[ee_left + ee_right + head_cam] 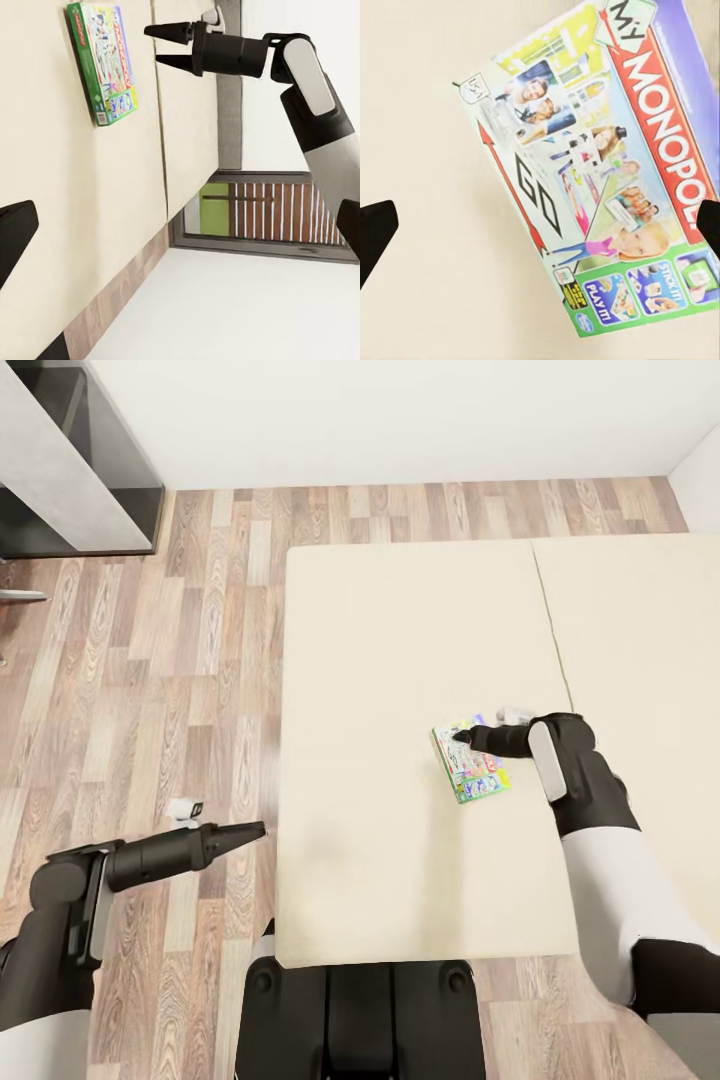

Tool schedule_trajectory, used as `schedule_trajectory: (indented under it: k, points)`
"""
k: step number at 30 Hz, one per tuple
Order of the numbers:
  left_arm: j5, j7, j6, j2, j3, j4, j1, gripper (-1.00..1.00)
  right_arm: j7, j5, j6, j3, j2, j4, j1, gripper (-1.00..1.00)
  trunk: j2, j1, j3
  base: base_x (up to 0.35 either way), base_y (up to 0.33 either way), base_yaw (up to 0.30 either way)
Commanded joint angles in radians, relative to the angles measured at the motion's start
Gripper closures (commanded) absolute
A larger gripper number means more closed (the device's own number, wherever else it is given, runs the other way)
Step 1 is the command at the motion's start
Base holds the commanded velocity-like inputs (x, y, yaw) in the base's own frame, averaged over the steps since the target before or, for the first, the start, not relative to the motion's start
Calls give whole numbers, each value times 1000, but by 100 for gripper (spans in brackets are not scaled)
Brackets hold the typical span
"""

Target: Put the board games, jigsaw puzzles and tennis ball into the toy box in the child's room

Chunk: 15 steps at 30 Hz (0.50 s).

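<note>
Beige bed (pixel 400 660) bore one white-and-green board game (pixel 470 762), lying flat; right hand (pixel 462 737) hovered released above it, left hand (pixel 255 830) unclear.

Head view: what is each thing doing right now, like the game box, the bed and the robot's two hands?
Game box: lying flat on the bed, printed side up, not lifted.
Bed: two beige pads side by side, only the box on them.
Right gripper: open, above the box, holding nothing.
Left gripper: over the floor by the bed's edge, holding nothing; open or shut unclear.
</note>
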Motion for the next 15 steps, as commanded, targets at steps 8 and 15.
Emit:
schedule_trajectory:
  k: [8,15]
  points:
    - [-9,-8,10,0,29,-1,0,-100,-46,6,-96,4,1,267,-138,-100,-2,1,-1,0,0,0]
    - [-9,-8,10,3,64,-1,0,-100,-128,6,-204,5,-2,435,-189,-100,-2,1,-1,0,0,0]
